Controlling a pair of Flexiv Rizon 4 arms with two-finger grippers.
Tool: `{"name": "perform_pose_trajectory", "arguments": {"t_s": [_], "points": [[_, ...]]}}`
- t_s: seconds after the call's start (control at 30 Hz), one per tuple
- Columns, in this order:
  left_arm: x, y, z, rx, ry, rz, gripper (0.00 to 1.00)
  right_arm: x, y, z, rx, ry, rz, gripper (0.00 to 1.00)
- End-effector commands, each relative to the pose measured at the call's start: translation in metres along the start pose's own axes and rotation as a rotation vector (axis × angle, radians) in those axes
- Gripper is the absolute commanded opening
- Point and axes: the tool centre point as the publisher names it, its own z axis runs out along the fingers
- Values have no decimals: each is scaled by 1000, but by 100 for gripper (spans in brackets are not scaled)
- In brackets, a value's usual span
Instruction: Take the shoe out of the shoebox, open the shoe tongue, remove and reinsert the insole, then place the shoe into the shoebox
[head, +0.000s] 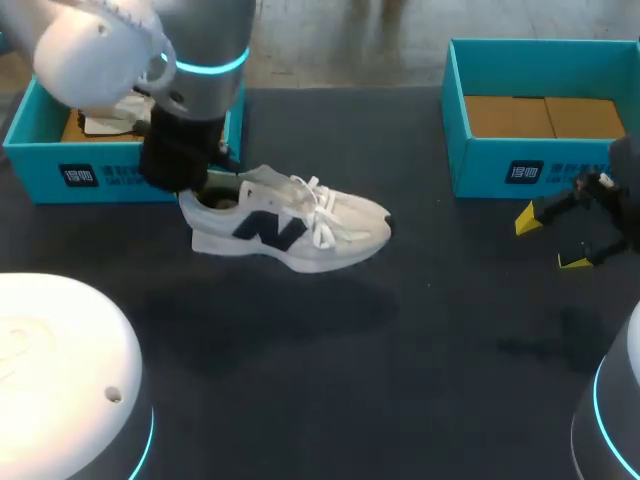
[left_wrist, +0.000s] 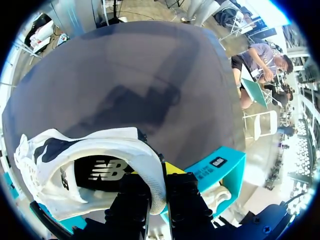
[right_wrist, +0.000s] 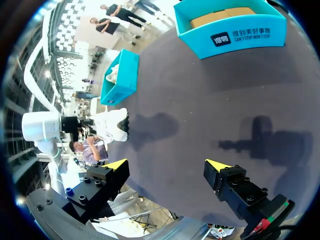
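A white sneaker with a dark logo hangs a little above the dark table, toe toward the right; its shadow lies below it. My left gripper is shut on the heel collar, and the left wrist view shows the fingers pinching the collar of the sneaker, with the dark insole visible inside. An open teal shoebox with another white sneaker in it stands just behind the left gripper. My right gripper stands open and empty at the right, far from the sneaker.
A second open teal box with a brown cardboard floor stands at the back right, just behind my right gripper. Bare dark table spreads in front of the sneaker.
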Motion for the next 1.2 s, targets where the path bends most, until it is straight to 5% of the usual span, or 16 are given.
{"name": "perform_pose_trajectory", "arguments": {"t_s": [0.03,1.2], "points": [[-12,-9,13,-21,13,-10,0,0,-1,1,-1,-3,1,100],[-102,2,106,21,0,-49,0,0,-1,1,-1,-3,1,100]]}}
